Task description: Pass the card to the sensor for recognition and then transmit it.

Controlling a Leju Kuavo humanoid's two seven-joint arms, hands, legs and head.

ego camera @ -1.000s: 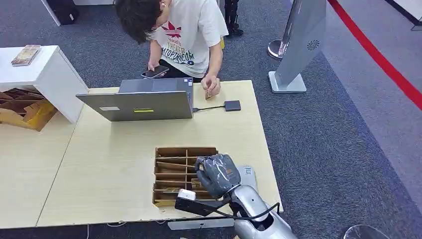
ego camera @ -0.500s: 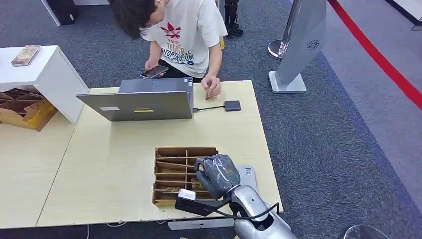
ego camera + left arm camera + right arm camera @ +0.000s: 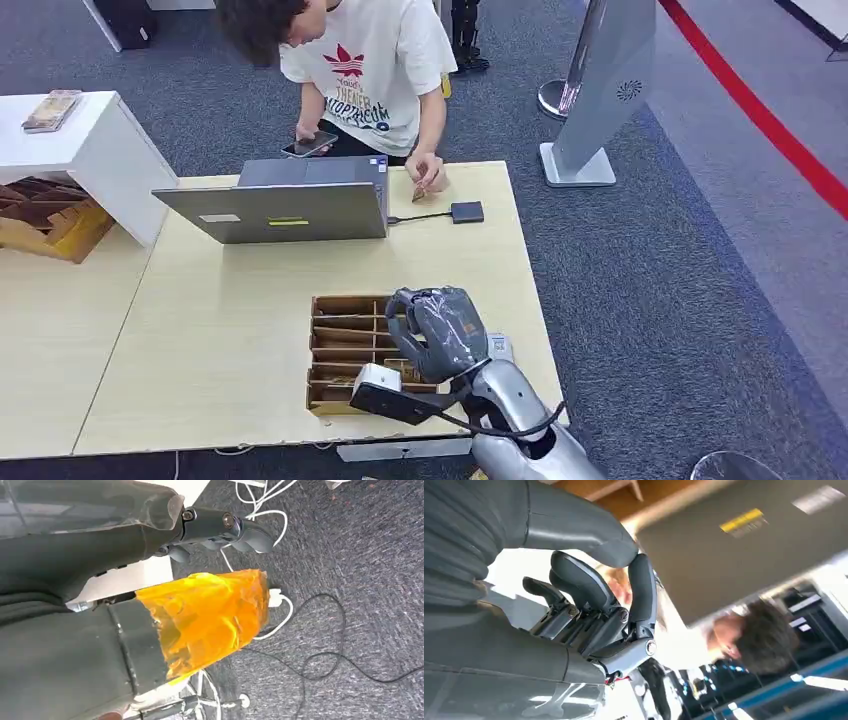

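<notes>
Right hand (image 3: 440, 330) hovers over the wooden card tray (image 3: 345, 350), fingers (image 3: 641, 587) curled together, whether on a card is unclear. Across the desk (image 3: 230, 300), laptop (image 3: 275, 205), a person (image 3: 370, 60) holding a card (image 3: 420, 190). Left hand (image 3: 220, 527) hangs, fingers open.

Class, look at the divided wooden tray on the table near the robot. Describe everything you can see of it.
The tray is a shallow rectangular box of brown wood or cardboard, split by thin dividers into rows of narrow slots. It lies flat on the pale table, near its front edge, in front of the laptop. Some slots seem to hold flat brown pieces. The right hand, fingers curled, covers its right side; whether it touches cannot be told.
</notes>
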